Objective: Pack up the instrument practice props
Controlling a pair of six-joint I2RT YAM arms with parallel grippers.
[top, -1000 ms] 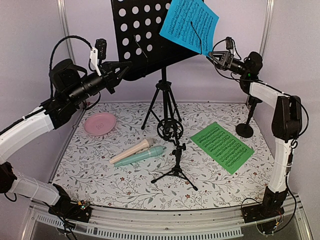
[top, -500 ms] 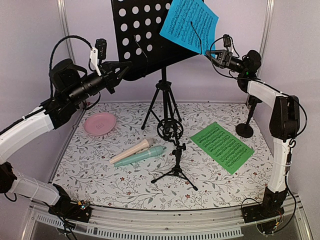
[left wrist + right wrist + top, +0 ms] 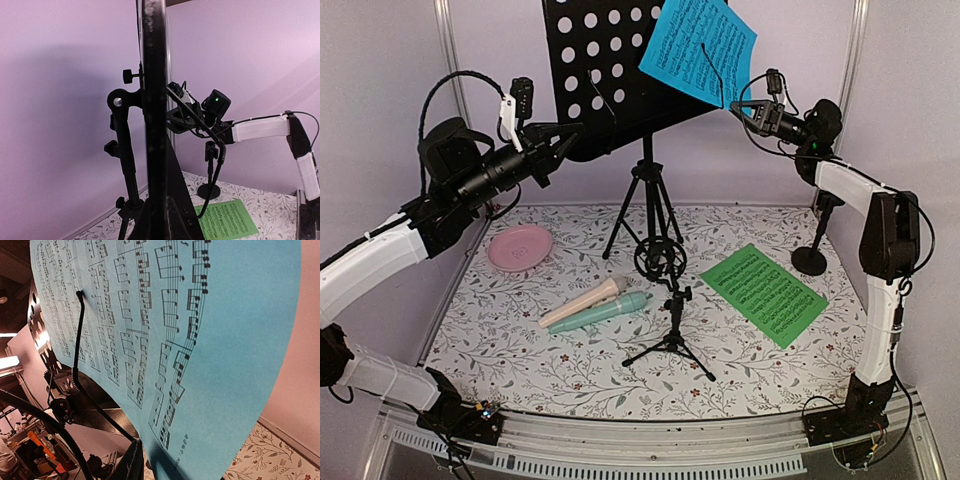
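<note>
From above, the left gripper clamps the lower left edge of the rack, which stands by the back edge of the table. The right gripper sits at the lower corner of the blue sheet. The left wrist view shows the rack edge-on. The right wrist view shows the sheet close up; I cannot tell whether it is gripped.

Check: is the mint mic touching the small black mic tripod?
Apart. The top external view shows it: the mint microphone lies left of the small black tripod, and patterned table cover is visible between the microphone's head and the tripod's post and legs.
</note>
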